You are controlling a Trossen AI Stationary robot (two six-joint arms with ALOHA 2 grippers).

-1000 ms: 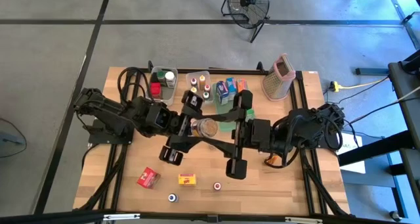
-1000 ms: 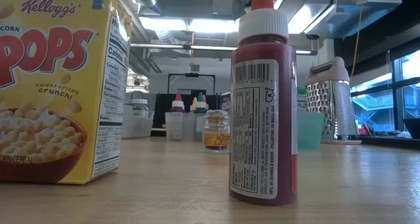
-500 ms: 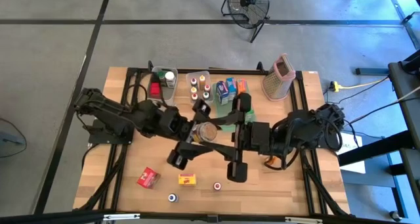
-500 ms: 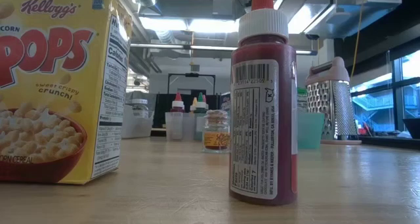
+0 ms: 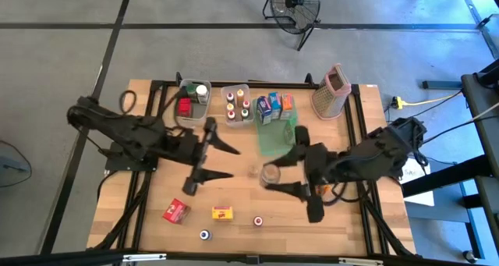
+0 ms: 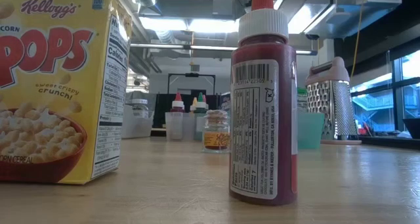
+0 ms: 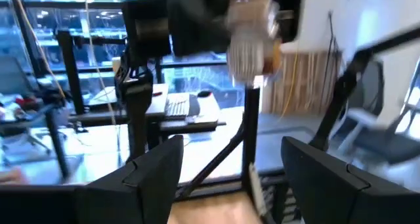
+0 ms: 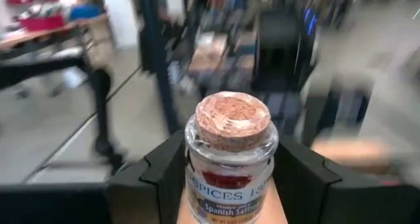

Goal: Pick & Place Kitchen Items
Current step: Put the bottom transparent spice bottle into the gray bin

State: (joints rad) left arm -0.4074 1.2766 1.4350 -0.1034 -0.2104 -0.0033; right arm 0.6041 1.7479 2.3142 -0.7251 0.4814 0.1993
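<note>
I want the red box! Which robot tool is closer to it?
Left. The left tool is open just above-right of the red box; the right tool, holding the spice jar, is farther right.

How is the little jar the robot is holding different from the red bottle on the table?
The corked spice jar is clear glass with a round cork on top; the red bottle is dark red with a white cap and red tip. The corked spice jar is clamped between the right gripper's fingers; the red bottle stands free on the wooden table. Both are upright and carry printed labels.
</note>
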